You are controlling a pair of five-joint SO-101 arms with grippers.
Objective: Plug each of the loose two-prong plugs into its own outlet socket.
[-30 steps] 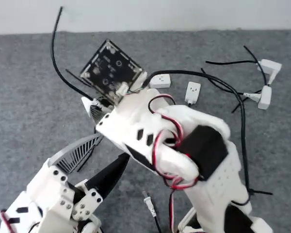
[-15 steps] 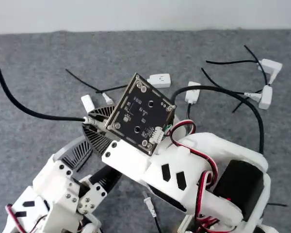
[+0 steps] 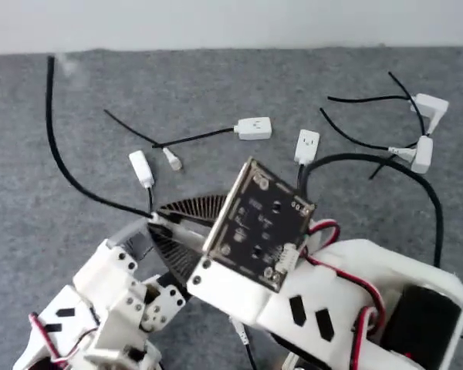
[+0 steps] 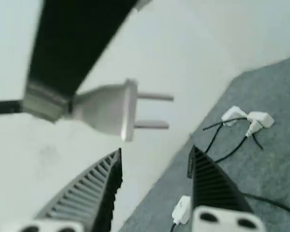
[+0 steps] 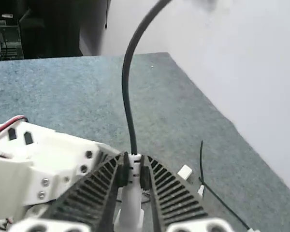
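Two claws: left claw (image 4: 154,153) and right claw (image 5: 133,162) sit tip to tip, close together over the bench (image 3: 216,85).
Right claw: clamped shut on the held plug (image 5: 130,200). Ribbed fingers (image 5: 94,193) pinch its white body from both sides.
Held plug: hangs just beyond the left claw's fingertips and touches neither of them. Both prongs (image 4: 154,97) are bare and level, plugged into nothing.
Black cable (image 3: 58,154): leaves the back end of the held plug, runs away from the right claw and arcs long over the bench.
Left claw: jaws spread wide with nothing between them.
Corded socket (image 3: 254,128): flat on the bench, out beyond both claws and well apart from the held plug. A thin black lead trails off it.
Second socket (image 3: 306,146): on the bench near the corded socket, also beyond the claws. Slots face up.
Third socket (image 3: 141,168): white, lying on the bench just past the claws, off to one side.
Small connector (image 3: 172,159): just beside the third socket, at the end of a thin lead.
Spare plug (image 3: 238,330): on the bench behind the claws, between the two arm bases and partly hidden.
Far cluster (image 3: 421,153): white plug and socket pieces with black leads, well apart from both claws.
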